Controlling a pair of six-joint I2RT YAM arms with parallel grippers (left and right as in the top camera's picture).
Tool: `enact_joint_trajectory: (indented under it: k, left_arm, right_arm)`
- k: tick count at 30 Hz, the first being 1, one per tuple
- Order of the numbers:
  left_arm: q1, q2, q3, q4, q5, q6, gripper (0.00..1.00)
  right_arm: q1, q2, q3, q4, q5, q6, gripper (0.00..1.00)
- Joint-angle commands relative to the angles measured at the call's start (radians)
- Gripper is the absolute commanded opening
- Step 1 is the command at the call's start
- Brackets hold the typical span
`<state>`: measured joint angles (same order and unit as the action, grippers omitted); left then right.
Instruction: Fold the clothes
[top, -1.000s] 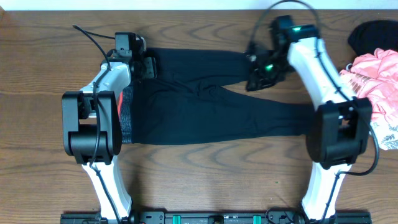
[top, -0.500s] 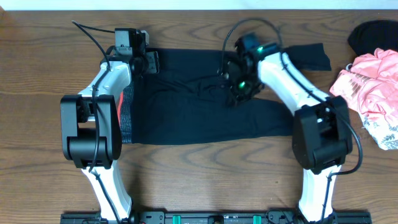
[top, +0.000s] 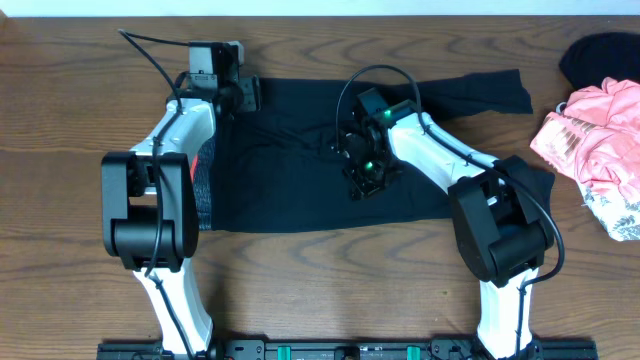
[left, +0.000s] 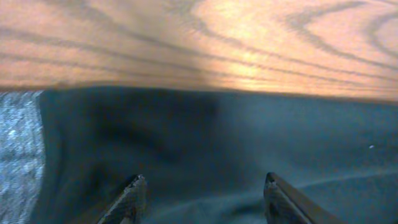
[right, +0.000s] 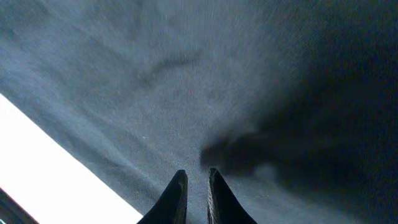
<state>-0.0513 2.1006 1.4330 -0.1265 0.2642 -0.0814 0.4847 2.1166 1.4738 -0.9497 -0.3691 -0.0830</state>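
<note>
overhead: the black pants (top: 280, 190) lie flat across the middle of the desk (top: 300, 290), grey waistband (top: 204, 190) at the left. one leg runs along the far edge to the right; the near leg ends short, under the right arm. the left fingers (top: 248, 95) sit at the far-left corner of the pants, the right fingers (top: 358, 182) over their middle. a pink garment (top: 590, 140) and a dark cloth (top: 600, 55) lie together at the right.

left wrist: the fingers are released – spread wide, tips low over smooth black cloth (left: 217, 137), waistband (left: 18, 155) at the left, bare desk (left: 249, 37) beyond.

right wrist: the fingers are clenched, only a sliver between them, just over the cloth (right: 155, 74) – softly creased, shadowed at the right.
</note>
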Motion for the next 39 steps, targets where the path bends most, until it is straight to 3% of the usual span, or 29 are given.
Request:
enact_joint_trajectory:
  k: [1, 12, 30, 36, 39]
  left_arm:
    - [-0.012, 0.045, 0.010, 0.010, 0.012, -0.006, 0.61]
    - [-0.014, 0.120, 0.009, 0.011, 0.012, -0.006, 0.61]
    - [-0.013, 0.142, 0.010, 0.188, 0.013, -0.006, 0.61]
    - [-0.013, 0.115, 0.010, 0.154, 0.013, -0.006, 0.63]
    - [-0.010, 0.056, 0.010, 0.101, 0.013, -0.006, 0.68]
  right_arm:
    - [0.021, 0.001, -0.024, 0.005, 0.006, 0.027, 0.11]
    - [0.072, 0.001, -0.037, -0.058, -0.002, 0.062, 0.10]
    - [0.161, 0.001, -0.037, -0.097, -0.061, 0.105, 0.06]
    - [0.160, -0.003, -0.033, -0.079, -0.049, 0.104, 0.06]
    - [0.148, -0.022, -0.025, -0.074, -0.029, 0.103, 0.06]
